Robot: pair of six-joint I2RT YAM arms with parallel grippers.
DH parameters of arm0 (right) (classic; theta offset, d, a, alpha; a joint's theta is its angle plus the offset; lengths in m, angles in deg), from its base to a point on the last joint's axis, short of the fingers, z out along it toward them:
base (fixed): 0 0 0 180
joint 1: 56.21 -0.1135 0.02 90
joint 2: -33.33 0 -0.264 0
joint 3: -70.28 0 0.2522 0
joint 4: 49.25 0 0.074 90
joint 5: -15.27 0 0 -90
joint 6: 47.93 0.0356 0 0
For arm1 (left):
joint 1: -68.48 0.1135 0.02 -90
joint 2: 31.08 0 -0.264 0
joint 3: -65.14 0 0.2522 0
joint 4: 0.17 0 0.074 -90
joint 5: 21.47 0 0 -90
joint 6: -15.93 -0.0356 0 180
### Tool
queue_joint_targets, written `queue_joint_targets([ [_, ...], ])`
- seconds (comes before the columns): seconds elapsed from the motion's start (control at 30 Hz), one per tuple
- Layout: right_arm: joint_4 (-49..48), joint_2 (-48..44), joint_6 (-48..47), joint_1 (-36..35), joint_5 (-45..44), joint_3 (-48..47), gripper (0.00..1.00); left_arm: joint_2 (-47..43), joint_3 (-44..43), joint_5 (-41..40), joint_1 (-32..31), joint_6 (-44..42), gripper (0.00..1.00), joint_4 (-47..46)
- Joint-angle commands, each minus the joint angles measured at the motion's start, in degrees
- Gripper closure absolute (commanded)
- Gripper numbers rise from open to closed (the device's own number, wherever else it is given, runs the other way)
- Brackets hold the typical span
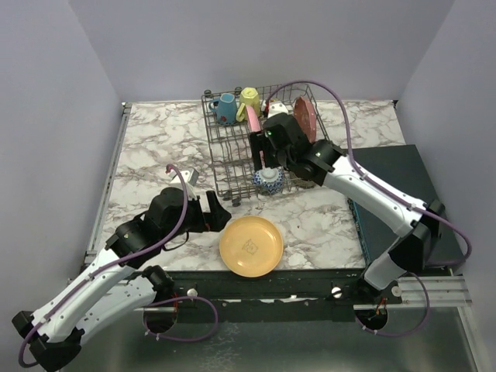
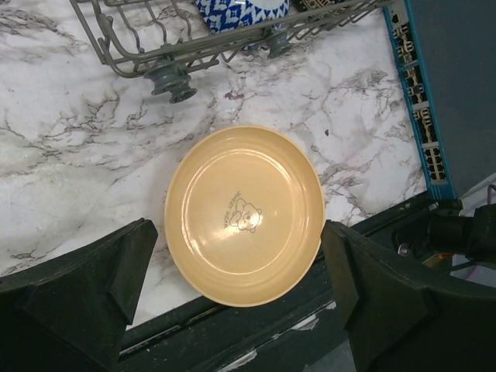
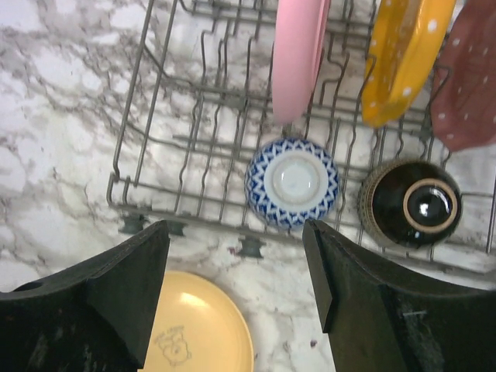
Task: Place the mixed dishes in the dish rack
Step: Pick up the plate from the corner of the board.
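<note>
Plate-wise, only 1 dish is left outside the dish rack (image 1: 232,159): a pale yellow plate (image 2: 244,215) with a little bear printed in the middle, lying flat and face up on the marble just in front of the rack's near edge.

The left gripper (image 2: 244,260) hovers over it with jaws spread wide, a finger either side of the plate, nothing held. The right gripper (image 3: 236,267) is released too and empty, hanging over the rack's front row above the upside-down blue-white patterned bowl (image 3: 292,180), with the dark brown bowl (image 3: 411,203) beside that one. The pink plate (image 3: 298,54), dotted orange-yellow plate (image 3: 403,54) and dark red plate (image 3: 473,85) already stand on edge in the tines, and the blue mug (image 1: 225,107) and yellow mug (image 1: 249,97) sit in the rack's far corner.

My guess on handling: the plate is stiff, fairly light and glossy, so slippery, and probably chips if dropped. Flat on the table it gives the fingers nothing to get under. The rim farthest from the rack looks like it reaches past the marble, so I'd pinch there, 1 finger on top of the lip and 1 beneath. Squeezing across the full width seems likely to pop it out.
</note>
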State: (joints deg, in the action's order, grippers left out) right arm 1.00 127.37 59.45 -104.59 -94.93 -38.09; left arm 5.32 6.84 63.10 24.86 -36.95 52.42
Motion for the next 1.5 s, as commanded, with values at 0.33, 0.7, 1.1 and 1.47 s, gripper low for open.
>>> queue_joint_targets([
  [0.33,1.4,-19.6,5.3,-0.4,9.3,23.1,0.24,6.5,1.6,-1.5,0.1,12.9,0.01,3.7],
  [0.7,-0.3,-27.3,10.8,-0.4,17.0,38.1,0.25,8.2,8.6,0.9,0.1,23.8,0.01,3.9],
  [1.1,-6.9,-25.9,17.6,-0.4,22.7,50.3,0.25,14.3,15.1,5.1,0.1,26.4,0.18,-3.4],
  [1.47,-15.1,-24.8,22.1,-0.4,27.7,56.9,0.26,19.1,18.1,6.4,0.1,25.8,0.54,-8.2],
])
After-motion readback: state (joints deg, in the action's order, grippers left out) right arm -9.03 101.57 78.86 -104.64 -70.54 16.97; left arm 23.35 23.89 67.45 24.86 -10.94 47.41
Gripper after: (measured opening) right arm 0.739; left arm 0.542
